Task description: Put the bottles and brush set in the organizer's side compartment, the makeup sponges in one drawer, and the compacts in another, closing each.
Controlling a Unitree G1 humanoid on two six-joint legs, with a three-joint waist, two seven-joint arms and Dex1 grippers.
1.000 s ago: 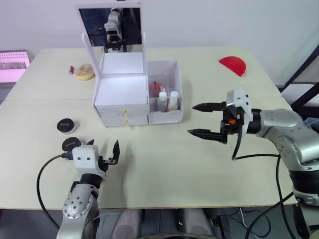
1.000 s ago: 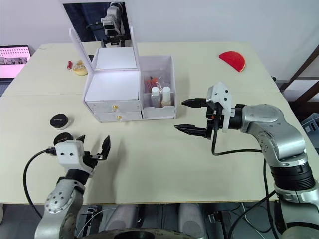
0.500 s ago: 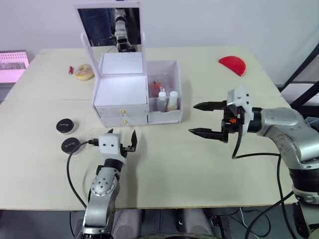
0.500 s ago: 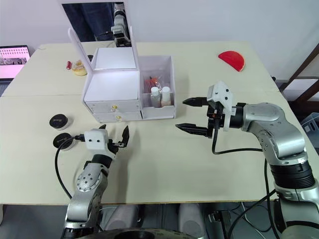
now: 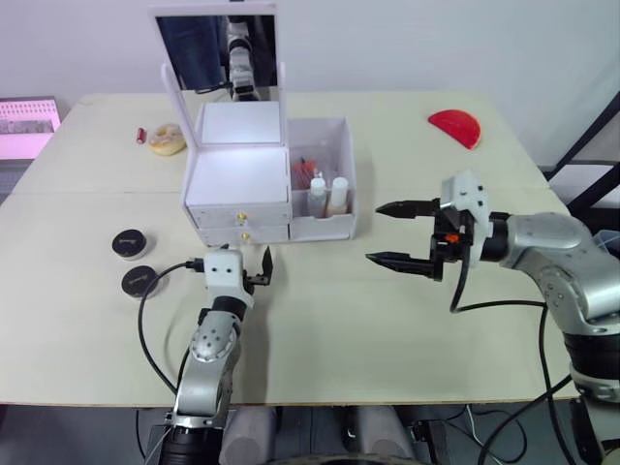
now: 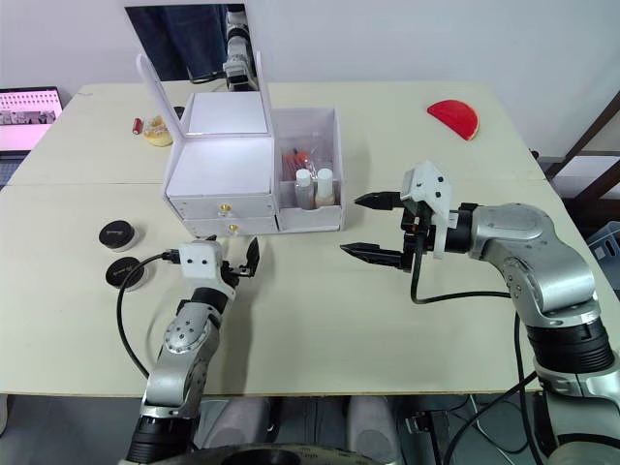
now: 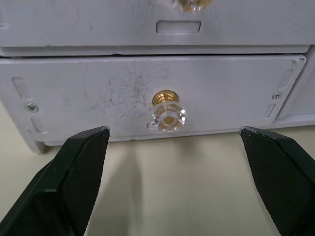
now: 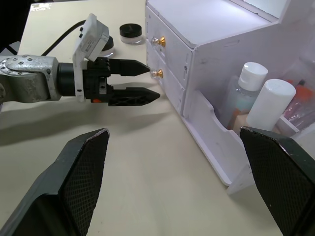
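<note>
Two compacts (image 5: 128,243) (image 5: 139,281) on table (image 5: 320,339) at far left, near left arm. Left gripper (image 6: 239,262) wide open, empty, fingertips just before lower drawer knob (image 7: 168,117). Organizer (image 5: 237,179) behind it, both drawers shut, mirror lid up. Bottles (image 5: 326,196) upright in side compartment (image 5: 322,225). Right gripper (image 5: 385,232) wide open, empty, right of organizer, apart from it.

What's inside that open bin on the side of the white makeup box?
In the side compartment stand two bottles with white caps, and behind them something red and orange. I cannot tell what that is, and the front wall hides the bottom of the bin.
</note>
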